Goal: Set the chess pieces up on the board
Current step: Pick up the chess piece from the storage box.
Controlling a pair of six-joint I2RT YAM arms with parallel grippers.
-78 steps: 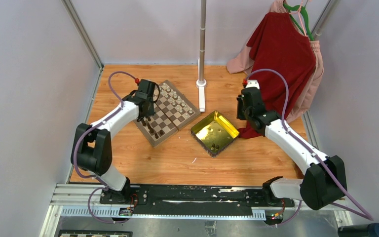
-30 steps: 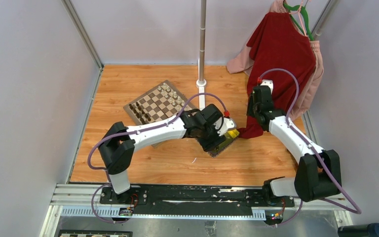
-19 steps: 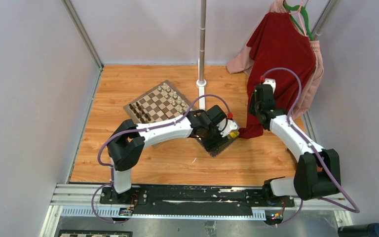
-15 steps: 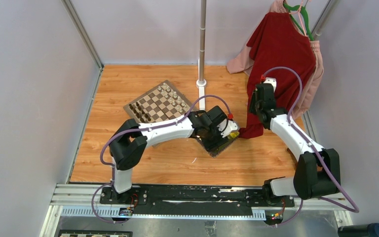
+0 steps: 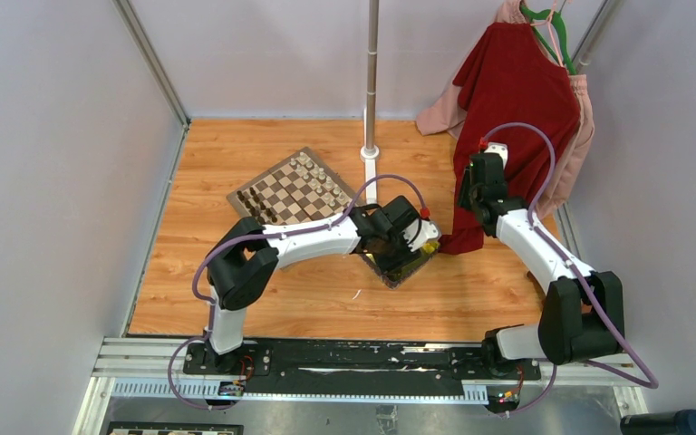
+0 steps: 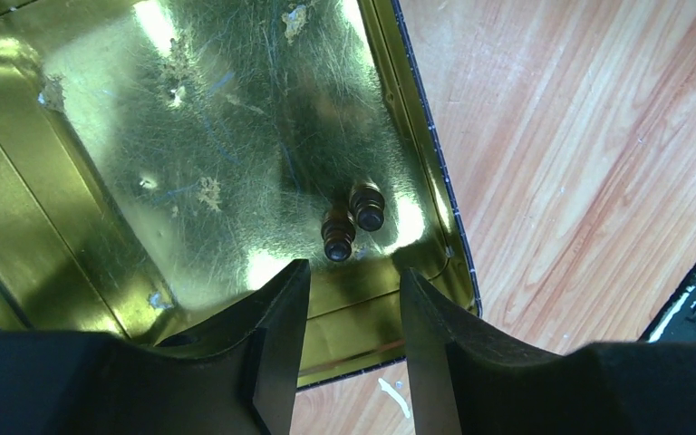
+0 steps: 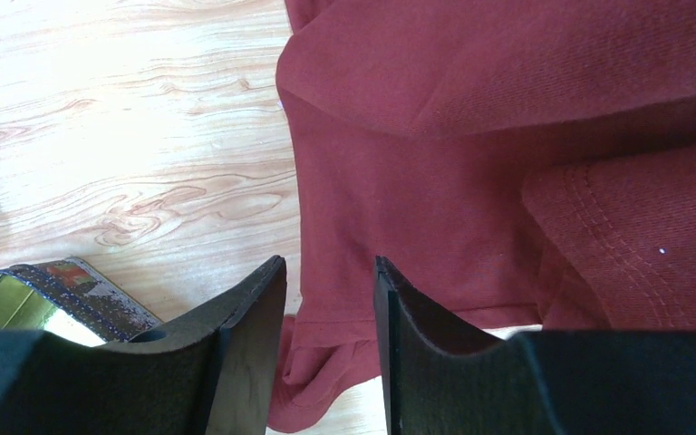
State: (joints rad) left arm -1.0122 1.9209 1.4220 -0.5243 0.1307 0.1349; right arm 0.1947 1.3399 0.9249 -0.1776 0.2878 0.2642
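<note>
The checkered board (image 5: 294,190) lies at the back left of the table, with cream pieces (image 5: 317,174) along its far side and dark brown pieces (image 5: 258,207) along its near-left side. Two dark brown pieces (image 6: 352,220) lie side by side near a corner of the shiny yellow tray (image 6: 18,199). My left gripper (image 6: 352,299) is open and empty, hovering just above the tray, with the two pieces just beyond its fingertips; in the top view it (image 5: 397,245) covers most of the tray. My right gripper (image 7: 329,308) is open and empty above the red cloth.
A red garment (image 5: 517,100) on a hanger drapes onto the table at the right, over a pink one (image 5: 439,113). A metal pole (image 5: 372,82) with a white base stands to the right of the board. The yellow tray's corner (image 7: 27,294) shows in the right wrist view.
My left arm swung from the board across to the yellow tray and came down over it. My right arm shifted slightly right, toward the red garment.
</note>
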